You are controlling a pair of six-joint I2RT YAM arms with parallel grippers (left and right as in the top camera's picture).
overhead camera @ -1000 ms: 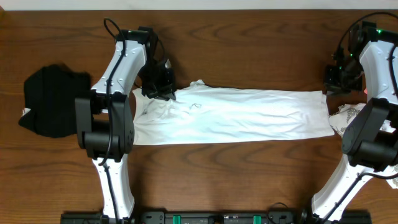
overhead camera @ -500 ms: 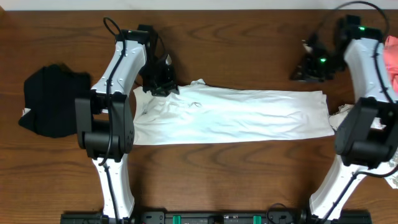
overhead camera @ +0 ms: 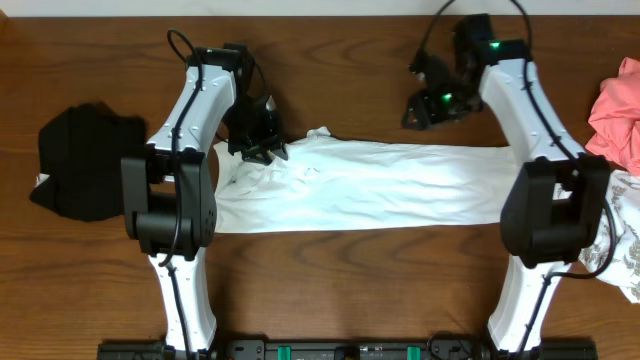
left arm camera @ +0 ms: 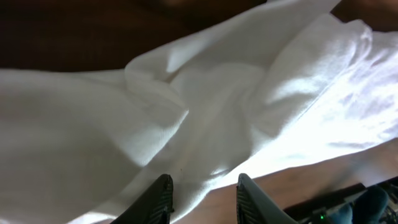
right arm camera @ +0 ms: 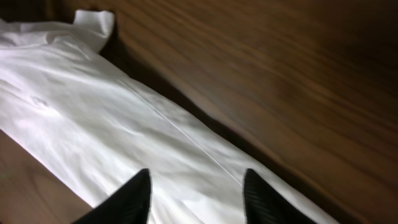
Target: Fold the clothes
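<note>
Poised over the far left end of the white T-shirt (overhead camera: 370,187), the left gripper (left arm camera: 204,182) is seen released: its two fingers (left arm camera: 163,199) are parted and nothing is pinched between them. Through the gap, the cloth's edge and a strip of the wooden table (overhead camera: 350,280) are visible. Whether the fingertips touch the fabric cannot be told. Bunched folds of the shirt are shown just ahead of those fingers in the left wrist view.

The right gripper (right arm camera: 196,175) is likewise released, its fingers spread and empty. It is held above bare wood beyond the shirt's far edge, toward the right half of the garment and apart from the cloth. In the right wrist view the shirt is seen running diagonally below the fingers, with a small upturned flap at its distant end.

The T-shirt is laid flat across the middle of the table as a long, narrow band, stretched from the left arm (overhead camera: 185,130) to the right arm (overhead camera: 530,110). A small mark is made out near its left end, too small for detail.

A black garment (overhead camera: 85,160) is heaped near the table's left edge, well apart from the shirt. A pink garment (overhead camera: 615,110) is lying at the far right edge. A white garment with a grey pattern (overhead camera: 615,245) is found below it, partly hidden by the right arm.
</note>
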